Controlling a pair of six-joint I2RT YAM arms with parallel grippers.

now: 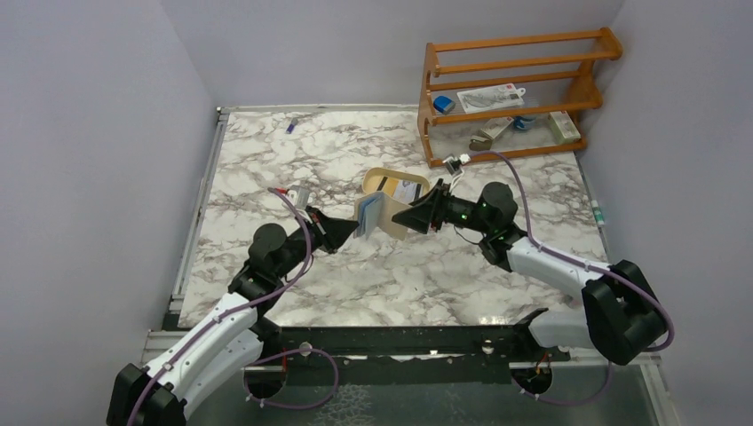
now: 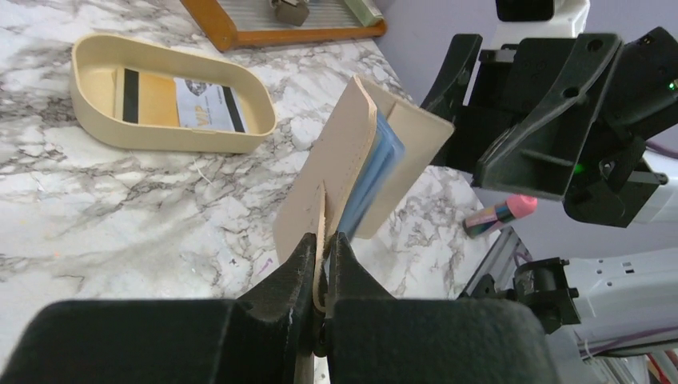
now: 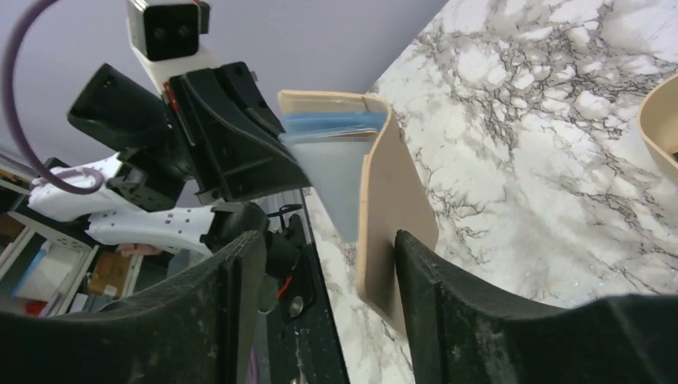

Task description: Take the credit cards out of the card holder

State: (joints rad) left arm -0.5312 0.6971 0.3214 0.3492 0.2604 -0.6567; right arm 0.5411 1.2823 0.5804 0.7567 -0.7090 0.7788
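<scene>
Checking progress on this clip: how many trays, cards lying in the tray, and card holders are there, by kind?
Oval tan plastic tray: 1
Thin plastic cards lying in it: 2
Tan folding card holder: 1
Total: 4

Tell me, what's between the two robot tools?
The open card holder with bluish plastic sleeves inside, pinched by the left tool; top view shows it.

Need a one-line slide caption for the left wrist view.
Left end effector pinches the open card holder, bluish plastic sleeves inside; two cards lie in the tray.
</scene>
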